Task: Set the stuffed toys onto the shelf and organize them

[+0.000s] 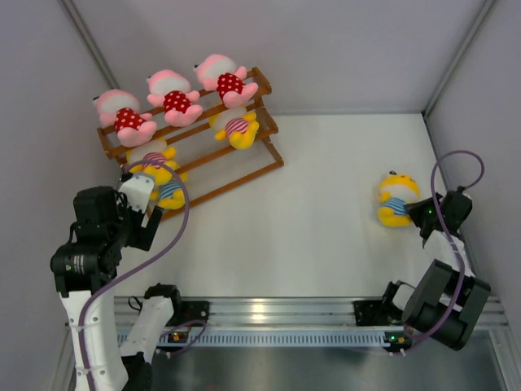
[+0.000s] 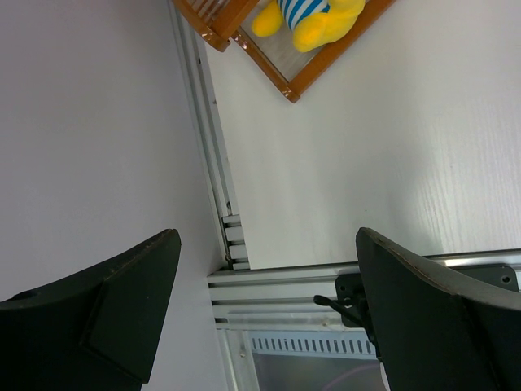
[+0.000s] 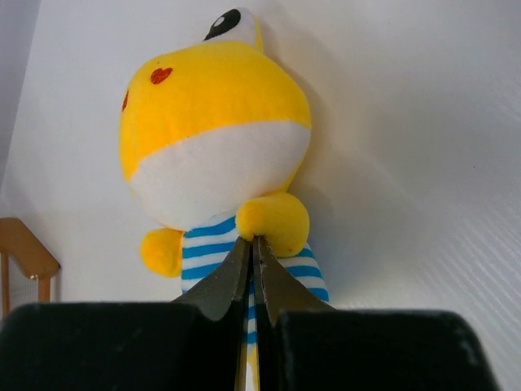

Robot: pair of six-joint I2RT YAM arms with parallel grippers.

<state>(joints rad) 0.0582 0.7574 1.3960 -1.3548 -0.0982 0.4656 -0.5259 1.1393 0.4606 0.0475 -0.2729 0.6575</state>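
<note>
The shelf (image 1: 262, 169) stands at the back left. Three pink stuffed toys (image 1: 173, 99) in red dotted dresses sit along its top rail. Below them are two yellow toys in pink stripes (image 1: 236, 126) and one in blue stripes (image 1: 169, 190). Another yellow toy in a blue-striped shirt (image 1: 396, 199) lies on the table at the right. My right gripper (image 1: 419, 213) is shut on it, and the right wrist view shows the gripper (image 3: 252, 238) pinching the shirt of this toy (image 3: 212, 130) under its arm. My left gripper (image 1: 146, 220) hangs open by the shelf's near end, holding nothing (image 2: 269, 236).
White walls close in the table on the left, back and right. An aluminium rail (image 1: 269, 309) carrying the arm bases runs along the near edge. In the left wrist view the shelf's corner (image 2: 289, 81) and the blue-striped toy (image 2: 313, 16) sit at the top.
</note>
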